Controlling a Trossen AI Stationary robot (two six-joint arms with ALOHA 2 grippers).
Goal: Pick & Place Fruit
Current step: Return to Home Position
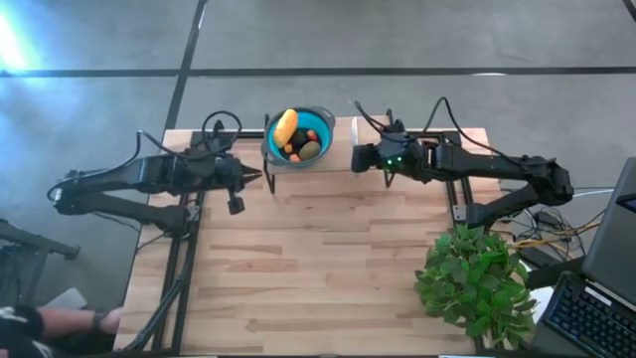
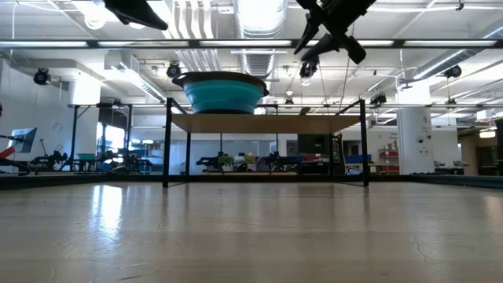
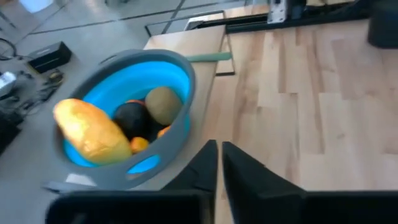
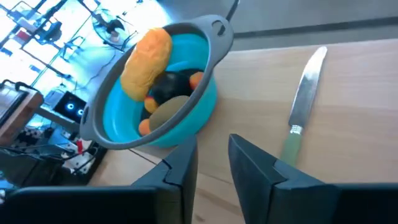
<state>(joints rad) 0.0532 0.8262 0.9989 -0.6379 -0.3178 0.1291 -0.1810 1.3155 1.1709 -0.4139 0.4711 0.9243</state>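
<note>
The fruit lies in a blue bowl with a grey rim [image 1: 298,134], which stands on a small raised wooden shelf [image 2: 267,122] at the table's far edge. In it are the yellow-orange oblong piece [image 3: 90,130] [image 4: 146,53], the olive-green piece [image 3: 163,104], the dark round piece [image 4: 166,84] and small orange pieces [image 3: 138,144]. My left gripper [image 1: 263,177] hovers just left of and nearer than the bowl, fingers shut [image 3: 219,165]. My right gripper [image 1: 353,157] hovers to the right of the bowl, above the shelf, fingers a little open [image 4: 213,168]. Neither holds anything.
A knife with a pale green handle [image 4: 305,93] lies on the shelf to the right of the bowl. A bushy green plant [image 1: 472,278] stands at the table's near right corner, with a keyboard [image 1: 596,308] beyond it. Bare wood [image 1: 318,259] fills the table's middle.
</note>
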